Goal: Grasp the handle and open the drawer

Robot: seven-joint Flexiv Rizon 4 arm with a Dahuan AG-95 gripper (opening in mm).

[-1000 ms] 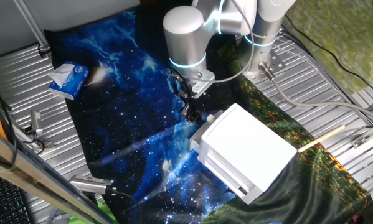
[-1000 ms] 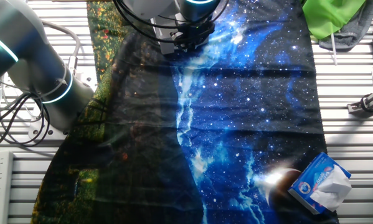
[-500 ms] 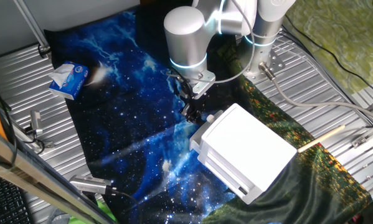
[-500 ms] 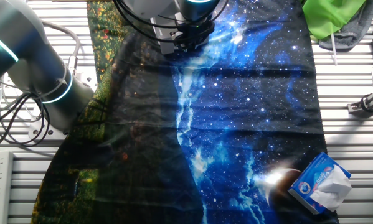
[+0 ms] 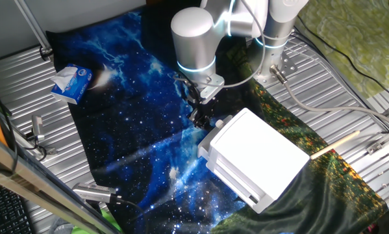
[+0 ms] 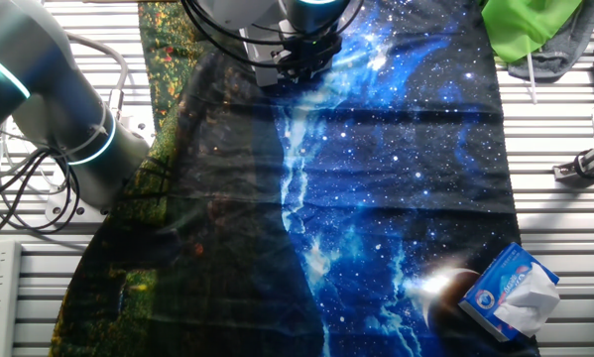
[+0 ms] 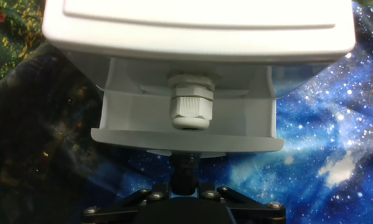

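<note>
Gripper (image 5: 200, 118) hangs low over the starry blue cloth (image 5: 126, 123), just left of the white drawer unit (image 5: 256, 159); whether its fingers are spread or pinching cannot be told from these views. Seen from the hand, the handle (image 7: 189, 106), a ribbed white knob, sticks out of the drawer (image 7: 186, 127) toward the camera, with a dark part of the gripper just below it. A blue tissue packet (image 5: 71, 82) lies well apart at the far left.

Silver-grey rounded arm (image 5: 193, 36) with glowing cyan joint rings, grey cables trailing, and a black screw-studded gripper (image 5: 199, 110) below.
</note>
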